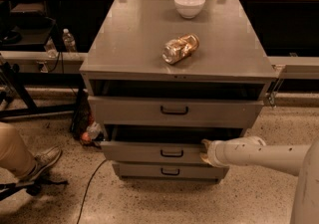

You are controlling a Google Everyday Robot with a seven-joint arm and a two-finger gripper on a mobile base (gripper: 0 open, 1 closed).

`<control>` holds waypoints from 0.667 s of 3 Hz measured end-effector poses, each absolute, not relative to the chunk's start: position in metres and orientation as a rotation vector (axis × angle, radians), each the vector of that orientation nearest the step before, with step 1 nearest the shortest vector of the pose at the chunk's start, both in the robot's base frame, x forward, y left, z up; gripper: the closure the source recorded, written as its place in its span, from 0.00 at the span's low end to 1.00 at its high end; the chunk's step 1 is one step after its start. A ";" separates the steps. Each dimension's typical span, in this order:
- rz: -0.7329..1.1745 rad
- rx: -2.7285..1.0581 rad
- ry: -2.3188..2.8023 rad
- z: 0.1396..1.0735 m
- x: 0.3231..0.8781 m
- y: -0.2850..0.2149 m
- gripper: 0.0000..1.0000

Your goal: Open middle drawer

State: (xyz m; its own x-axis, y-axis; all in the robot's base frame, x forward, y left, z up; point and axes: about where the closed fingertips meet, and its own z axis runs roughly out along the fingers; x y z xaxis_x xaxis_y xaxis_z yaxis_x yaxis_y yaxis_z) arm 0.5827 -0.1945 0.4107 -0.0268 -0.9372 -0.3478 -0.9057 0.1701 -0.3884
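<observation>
Grey metal cabinet (149,29) with three stacked drawers, seen from in front and above.

Middle drawer (144,152): partly pulled out. A dark gap shows between its low front panel and the top drawer (129,111) above it. Its front stands forward of the bottom drawer (139,170). The small black loop handle (172,154) sits at the centre of the panel, with nothing on it.

Gripper (205,151): at the right part of the middle drawer's front panel, to the right of the handle and apart from it. It touches the panel and reaches up to the panel's upper edge. Whether it is clenched on the panel or released cannot be told from this view. The white arm (264,156) comes in level from the right edge of the view.

Top drawer: also partly out, with a dark opening under the cabinet top.

On the cabinet top: a white bowl (189,5) upright near the back edge. A shiny copper-coloured can lies on its side near the middle, well apart from the bowl.

Surroundings: a water bottle (69,41) stands on a ledge to the left of the cabinet. A person's leg and shoe (30,161) are at lower left. A black cable (89,188) runs across the speckled floor.
</observation>
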 end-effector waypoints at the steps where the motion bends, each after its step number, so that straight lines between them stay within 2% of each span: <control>1: -0.079 -1.735 1.930 0.411 0.583 -0.195 0.97; 2: -0.079 -1.735 1.930 0.412 0.583 -0.194 0.67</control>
State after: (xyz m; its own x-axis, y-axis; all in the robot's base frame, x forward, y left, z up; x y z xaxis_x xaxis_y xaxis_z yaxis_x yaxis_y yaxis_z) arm 0.5826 -0.1945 0.4116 -0.0268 -0.9372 -0.3479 -0.9057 0.1700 -0.3883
